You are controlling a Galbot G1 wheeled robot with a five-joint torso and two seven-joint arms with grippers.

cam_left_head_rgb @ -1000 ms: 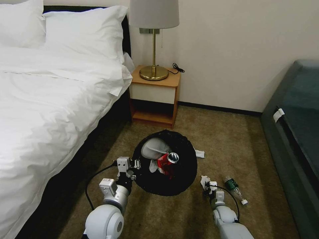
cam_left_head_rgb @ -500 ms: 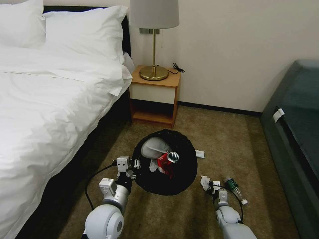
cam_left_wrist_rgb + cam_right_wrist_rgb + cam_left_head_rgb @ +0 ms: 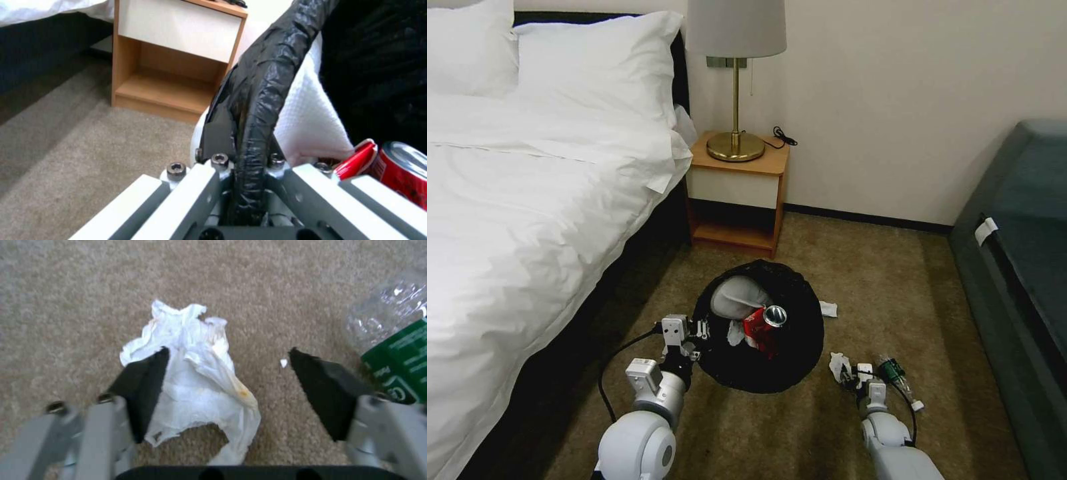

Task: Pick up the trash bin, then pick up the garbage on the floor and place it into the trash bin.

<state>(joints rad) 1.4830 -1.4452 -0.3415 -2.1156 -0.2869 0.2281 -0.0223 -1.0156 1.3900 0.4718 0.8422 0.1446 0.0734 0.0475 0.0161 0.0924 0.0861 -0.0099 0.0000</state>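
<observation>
The trash bin (image 3: 790,347), round and black, is held at its near-left rim by my left gripper (image 3: 699,329). In the left wrist view that gripper (image 3: 245,150) is shut on the black rim (image 3: 262,86). Inside the bin lie a crushed red can (image 3: 766,320), a white tissue (image 3: 734,333) and a pale waffle-textured item (image 3: 735,297). My right gripper (image 3: 851,373) is low over the carpet and open. Its fingers straddle a crumpled white tissue (image 3: 195,383), with one fingertip (image 3: 155,363) resting on it. A green-labelled plastic bottle (image 3: 898,377) lies just right of it.
Another white tissue (image 3: 828,309) lies on the carpet right of the bin. A wooden nightstand (image 3: 737,193) with a brass lamp (image 3: 736,143) stands behind the bin. The bed (image 3: 527,220) runs along the left, and a dark green sofa (image 3: 1020,267) runs along the right.
My right gripper has shifted a little to the right and nearer, settling over the crumpled tissue. The left gripper and the bin have not moved.
</observation>
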